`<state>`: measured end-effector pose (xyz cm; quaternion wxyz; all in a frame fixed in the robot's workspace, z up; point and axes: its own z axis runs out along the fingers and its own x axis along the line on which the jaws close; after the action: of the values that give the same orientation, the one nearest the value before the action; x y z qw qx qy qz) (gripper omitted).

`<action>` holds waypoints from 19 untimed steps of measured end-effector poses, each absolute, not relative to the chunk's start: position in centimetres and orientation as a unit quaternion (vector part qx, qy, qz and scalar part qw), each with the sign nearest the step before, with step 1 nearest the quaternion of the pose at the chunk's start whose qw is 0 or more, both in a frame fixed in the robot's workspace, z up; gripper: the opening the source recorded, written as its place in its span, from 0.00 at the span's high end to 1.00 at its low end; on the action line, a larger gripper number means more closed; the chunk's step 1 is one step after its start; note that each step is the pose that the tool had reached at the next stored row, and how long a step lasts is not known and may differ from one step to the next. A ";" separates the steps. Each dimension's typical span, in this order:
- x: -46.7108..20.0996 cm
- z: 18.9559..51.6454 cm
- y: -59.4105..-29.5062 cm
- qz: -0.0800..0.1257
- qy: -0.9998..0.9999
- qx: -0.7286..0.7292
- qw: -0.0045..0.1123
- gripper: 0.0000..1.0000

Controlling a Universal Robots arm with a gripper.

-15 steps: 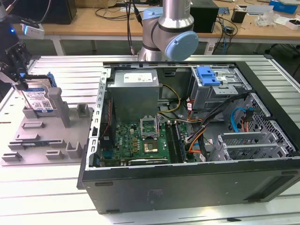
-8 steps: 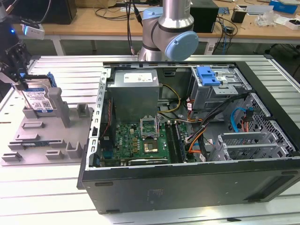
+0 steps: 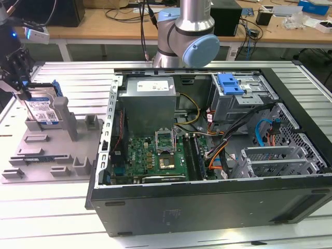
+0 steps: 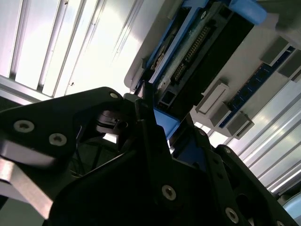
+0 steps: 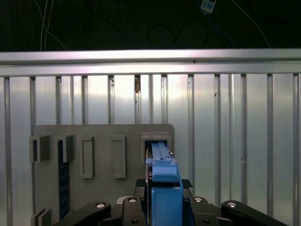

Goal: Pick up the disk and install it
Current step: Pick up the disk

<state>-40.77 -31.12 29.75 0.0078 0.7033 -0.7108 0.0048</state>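
The disk, a silver drive with a white-and-blue label in a blue bracket, stands on edge at the back of the grey fixture on the exterior view's left. My black gripper is at its upper edge from above, opening around the disk. In the first wrist view the blue bracket runs between the finger bases, over the fixture's slot. The second wrist view shows the disk's connector edge just beyond a dark finger. Whether the disk still touches the fixture I cannot tell.
An open computer case lies on the slatted metal table, to the exterior view's right of the fixture. Its drive cage with a bright blue latch is at the back right, among cables. The arm's base rises behind the case.
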 end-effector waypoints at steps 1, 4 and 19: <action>-40.8 29.7 -31.1 0.005 -0.711 0.703 0.008 0.64; -40.8 29.7 -31.1 0.005 -0.711 0.703 0.008 0.64; -40.8 30.7 -31.1 0.005 -0.710 0.704 0.007 0.64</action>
<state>-40.77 -31.12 30.72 0.0074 0.7041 -0.7100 0.0046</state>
